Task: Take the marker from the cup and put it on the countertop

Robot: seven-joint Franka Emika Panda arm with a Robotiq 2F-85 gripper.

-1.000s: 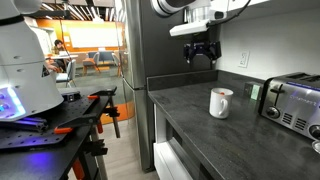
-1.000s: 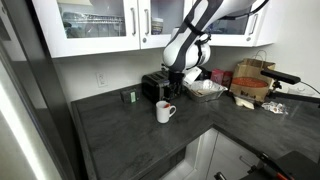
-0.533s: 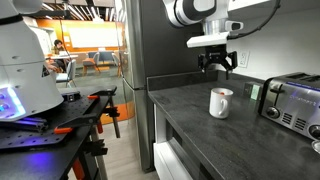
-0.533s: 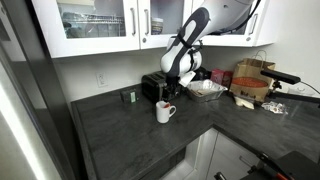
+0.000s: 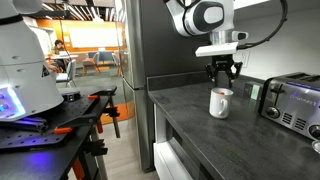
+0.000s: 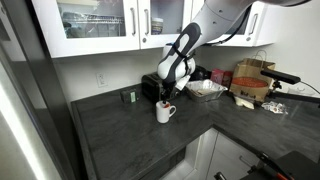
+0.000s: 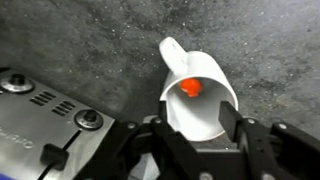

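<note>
The gripper (image 5: 222, 79), earlier at upper centre, now hangs right of centre just above the cup (image 5: 220, 103), fingers spread; the marker (image 7: 190, 88) shows red inside.

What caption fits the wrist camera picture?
Open gripper hovers over the white cup with the red-tipped marker inside, toaster nearby.

You held the gripper (image 6: 166, 96) directly above the white cup (image 6: 163, 112), which stood on the dark countertop (image 6: 120, 135) just in front of the silver toaster (image 6: 152, 88).

Even indoor light, wrist view softly blurred
</note>
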